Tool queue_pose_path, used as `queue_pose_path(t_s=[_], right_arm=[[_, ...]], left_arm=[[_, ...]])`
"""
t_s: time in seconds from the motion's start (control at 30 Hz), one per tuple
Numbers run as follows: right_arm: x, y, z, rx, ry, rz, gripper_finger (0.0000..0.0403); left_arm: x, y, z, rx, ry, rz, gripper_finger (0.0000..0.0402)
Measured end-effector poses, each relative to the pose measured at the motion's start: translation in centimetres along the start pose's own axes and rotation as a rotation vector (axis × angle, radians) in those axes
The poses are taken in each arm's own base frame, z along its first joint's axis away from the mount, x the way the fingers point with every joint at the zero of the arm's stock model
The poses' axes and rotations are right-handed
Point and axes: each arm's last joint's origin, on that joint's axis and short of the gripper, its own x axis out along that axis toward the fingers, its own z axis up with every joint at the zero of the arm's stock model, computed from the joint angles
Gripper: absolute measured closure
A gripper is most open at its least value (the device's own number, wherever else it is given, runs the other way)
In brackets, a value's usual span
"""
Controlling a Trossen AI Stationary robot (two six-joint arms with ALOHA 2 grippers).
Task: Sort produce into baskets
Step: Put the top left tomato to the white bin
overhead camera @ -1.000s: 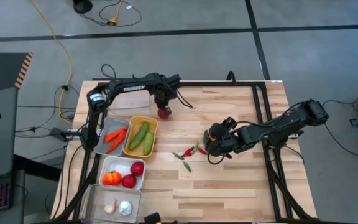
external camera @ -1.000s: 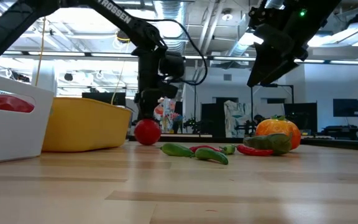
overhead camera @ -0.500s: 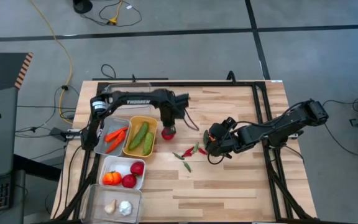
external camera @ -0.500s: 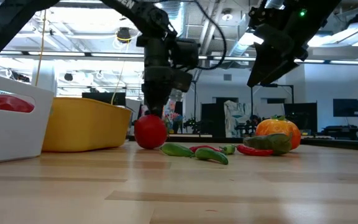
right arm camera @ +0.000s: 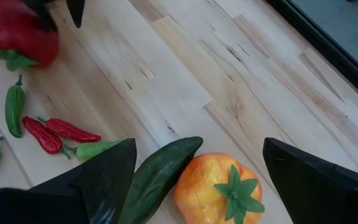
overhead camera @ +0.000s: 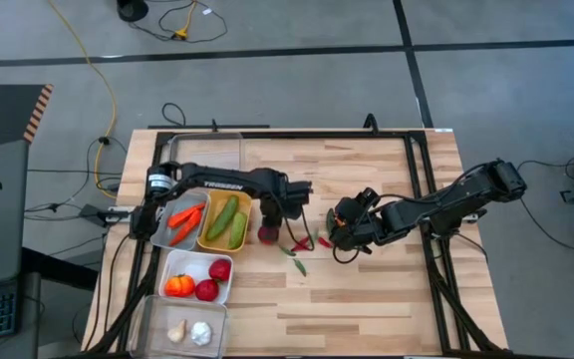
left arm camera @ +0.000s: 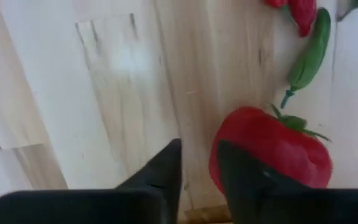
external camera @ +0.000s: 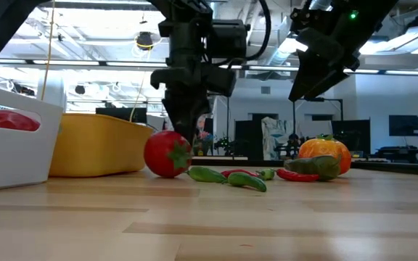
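A red tomato (overhead camera: 267,234) lies on the table just right of the yellow basket (overhead camera: 211,235), which holds two green cucumbers. My left gripper (overhead camera: 271,219) stands over the tomato's far side, fingers down and slightly open; it also shows in the low view (external camera: 184,135). My right gripper (overhead camera: 339,229) is open and touches nothing. It hovers over an orange pepper (right arm camera: 219,186) and a dark green cucumber (right arm camera: 160,174), one finger on either side. Red and green chillies (overhead camera: 302,246) lie loose between the two grippers. My left gripper touches the tomato's side (left arm camera: 229,163) with the outer side of one finger (left arm camera: 241,183); nothing is between the fingers. The fingers come from above, pointing down. The tomato rests on the table, stem end turned sideways.
At the left stand a grey basket (overhead camera: 159,231) with carrots, a white basket (overhead camera: 173,261) with tomatoes and a pepper, a clear basket (overhead camera: 149,321) with garlic, and a clear basket (overhead camera: 212,152) at the far edge. The near right of the table is bare wood.
My left gripper has gone toward the table's near edge and begun to open. The tomato has moved along the table with it, from the far middle to beside the yellow basket's near right corner.
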Motion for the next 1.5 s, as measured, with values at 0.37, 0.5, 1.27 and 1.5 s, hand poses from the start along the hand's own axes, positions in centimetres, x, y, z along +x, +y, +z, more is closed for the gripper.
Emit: queue_pose_path(t_s=[0.37, 0.5, 1.27, 1.5], right_arm=[[0.0, 0.0, 0.0, 0.0, 0.0, 0.0, 0.0027], [0.0, 0.0, 0.0, 0.0, 0.0, 0.0, 0.0027], [0.0, 0.0, 0.0, -0.002, 0.002, -0.002, 0.0027], [0.0, 0.0, 0.0, -0.002, 0.002, -0.001, 0.0027]], left_arm=[[0.1, -1.6, 0.8, 0.055, 0.012, 0.236, 0.0168], [-1.3, -2.0, 1.3, 0.075, 0.0, 0.24, 0.0159], [-6.4, -7.1, 1.2, -0.038, 0.099, 0.018, 0.0161], [-4.7, -6.7, 0.6, -0.131, 0.153, 0.038, 0.0161]])
